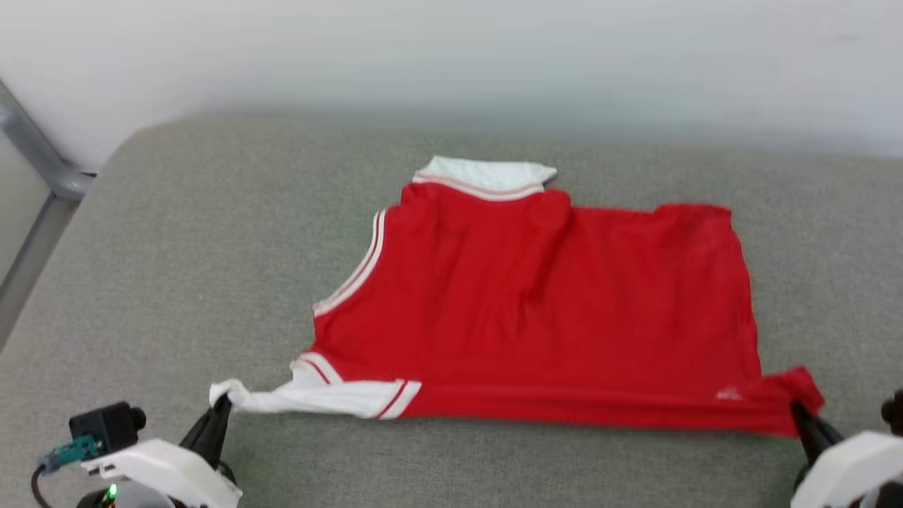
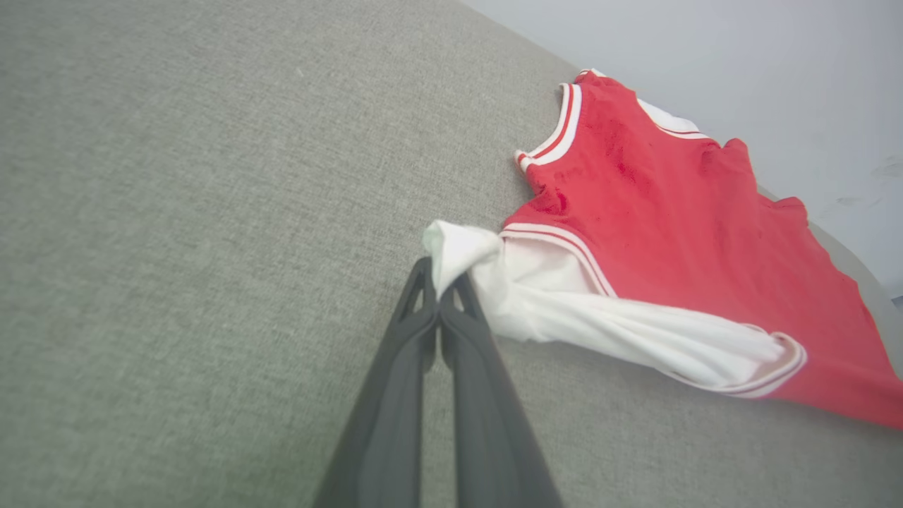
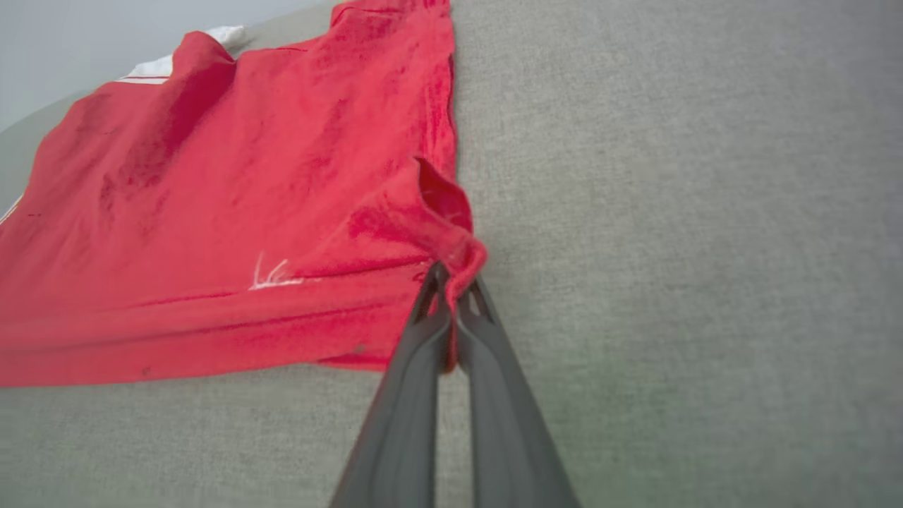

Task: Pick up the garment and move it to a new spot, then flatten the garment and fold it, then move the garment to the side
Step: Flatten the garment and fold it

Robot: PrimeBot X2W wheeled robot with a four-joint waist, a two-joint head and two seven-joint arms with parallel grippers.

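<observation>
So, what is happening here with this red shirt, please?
A two-armed robot is handling the garment, a red jersey lying spread on a grey padded surface. Its left tool is shut on the tip of the white sleeve. Its right tool is shut on the red hem corner at the other end. The near edge runs straight between them.
</observation>
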